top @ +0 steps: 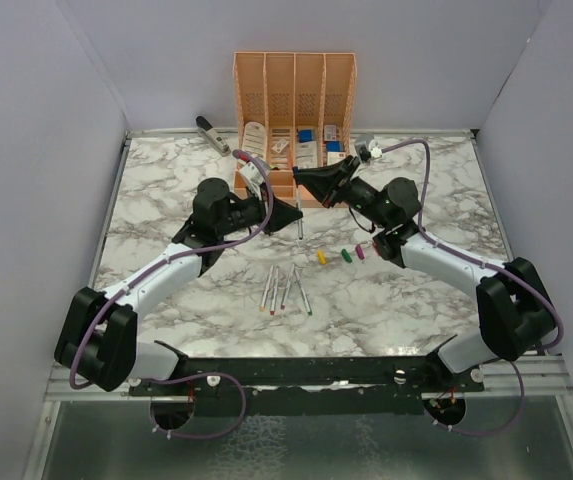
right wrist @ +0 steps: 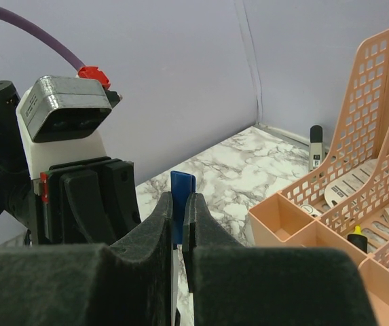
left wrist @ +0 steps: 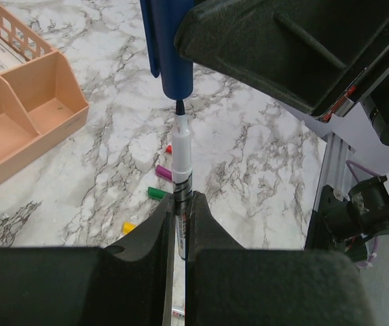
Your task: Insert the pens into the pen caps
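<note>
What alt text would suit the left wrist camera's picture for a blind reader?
The left gripper clamps a silver pen, its dark tip at the mouth of a blue cap held above. Four loose caps, red, purple, green and yellow, lie on the marble table, a peach organiser at left.

No writing is showing legibly: print on the pen point(left wrist: 182, 173) and cards point(top: 281, 142) in the peach organiser point(top: 294, 58) are appearing too blurred to read.

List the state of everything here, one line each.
Left claw, shut on pen.
Right claw, shut on blue cap.
Pen, tip at blue cap's mouth, not seated.
Four pens, lying flat, uncapped.
Four loose caps, lying empty.
Organiser, upright.
</note>
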You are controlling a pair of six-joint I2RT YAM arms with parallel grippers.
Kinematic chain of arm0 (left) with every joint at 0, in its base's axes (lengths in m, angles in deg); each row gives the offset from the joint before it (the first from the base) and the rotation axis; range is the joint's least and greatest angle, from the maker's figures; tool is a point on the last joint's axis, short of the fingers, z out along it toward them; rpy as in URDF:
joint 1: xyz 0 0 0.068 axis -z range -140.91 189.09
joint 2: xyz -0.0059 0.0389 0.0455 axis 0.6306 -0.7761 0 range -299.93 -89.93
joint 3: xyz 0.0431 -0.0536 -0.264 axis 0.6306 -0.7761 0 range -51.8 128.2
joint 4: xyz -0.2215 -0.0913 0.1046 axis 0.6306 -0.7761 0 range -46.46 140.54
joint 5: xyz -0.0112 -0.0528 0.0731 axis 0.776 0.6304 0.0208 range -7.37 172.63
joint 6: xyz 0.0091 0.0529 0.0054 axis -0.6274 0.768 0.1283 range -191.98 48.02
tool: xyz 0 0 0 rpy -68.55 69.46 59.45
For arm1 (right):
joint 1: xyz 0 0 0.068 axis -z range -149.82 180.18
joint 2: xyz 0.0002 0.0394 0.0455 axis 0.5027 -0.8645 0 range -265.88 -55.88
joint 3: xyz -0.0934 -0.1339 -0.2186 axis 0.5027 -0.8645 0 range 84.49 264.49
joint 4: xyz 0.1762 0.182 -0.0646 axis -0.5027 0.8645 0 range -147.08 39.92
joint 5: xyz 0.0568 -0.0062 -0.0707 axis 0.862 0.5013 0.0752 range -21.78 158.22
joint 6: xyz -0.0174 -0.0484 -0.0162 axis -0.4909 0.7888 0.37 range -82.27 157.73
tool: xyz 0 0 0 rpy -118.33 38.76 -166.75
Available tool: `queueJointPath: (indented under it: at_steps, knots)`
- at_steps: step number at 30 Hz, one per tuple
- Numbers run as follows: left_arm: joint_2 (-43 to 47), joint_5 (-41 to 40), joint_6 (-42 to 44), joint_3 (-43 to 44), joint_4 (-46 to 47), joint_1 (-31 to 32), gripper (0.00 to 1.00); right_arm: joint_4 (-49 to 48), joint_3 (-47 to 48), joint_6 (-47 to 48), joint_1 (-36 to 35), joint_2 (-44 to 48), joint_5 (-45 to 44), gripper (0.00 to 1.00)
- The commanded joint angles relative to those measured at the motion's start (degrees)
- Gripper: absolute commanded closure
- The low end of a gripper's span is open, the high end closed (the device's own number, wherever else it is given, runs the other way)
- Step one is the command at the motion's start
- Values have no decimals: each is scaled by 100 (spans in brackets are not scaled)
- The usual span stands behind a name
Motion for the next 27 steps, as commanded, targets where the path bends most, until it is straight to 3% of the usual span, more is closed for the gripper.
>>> queueJointPath:
  at_steps: [1, 27]
  knots:
    - [288, -250, 46, -76, 304, 6, 100, -84, -77, 2, -21, -29, 85, 99]
    - [112, -128, -22, -10, 463, 7, 100, -218, -155, -307, -25, -120, 171, 99]
